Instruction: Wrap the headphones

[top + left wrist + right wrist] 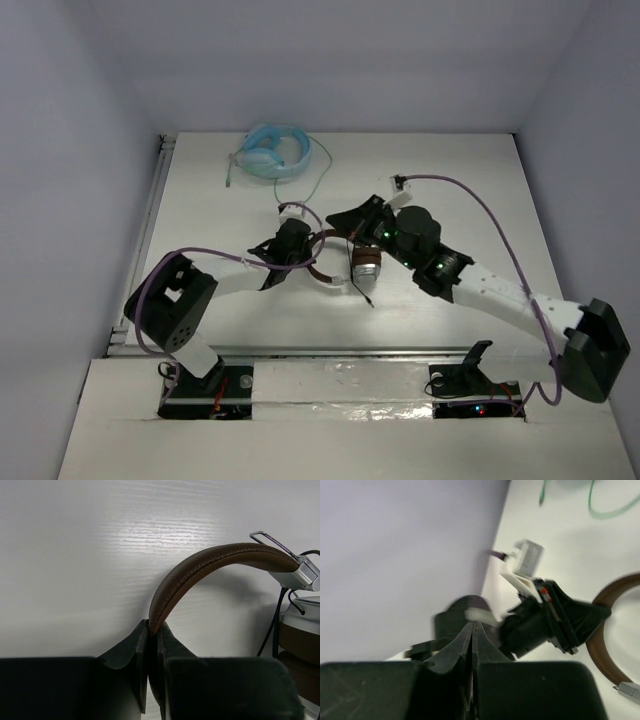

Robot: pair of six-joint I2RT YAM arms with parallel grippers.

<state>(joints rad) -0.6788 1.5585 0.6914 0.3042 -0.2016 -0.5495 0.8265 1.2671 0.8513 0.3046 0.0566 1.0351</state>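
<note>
In the middle of the table (450,180), seen from above, the headphones (365,268) lie with the silver ear cups stacked to the right and the brown headband (318,262) arcing to the left. The left gripper (300,248) reaches in from the left onto that band. The right gripper (350,222) sits just beyond the cups. A short run of black cable (364,294) trails toward the near edge. Light blue headphones (272,152) with a greenish cable (322,170) rest well apart at the far side.

From the left wrist, the fingers (137,650) are clamped on the middle of the headband (215,560). It curves up and right to a silver yoke (306,574) above an ear cup (300,617), with the black cable (272,630) hanging beside it.

From the right wrist, blurred, the right gripper (472,630) has its jaws pressed together. Whether the thin cable lies between them cannot be told. Beyond it are the left gripper and part of the brown band (600,645).
</note>
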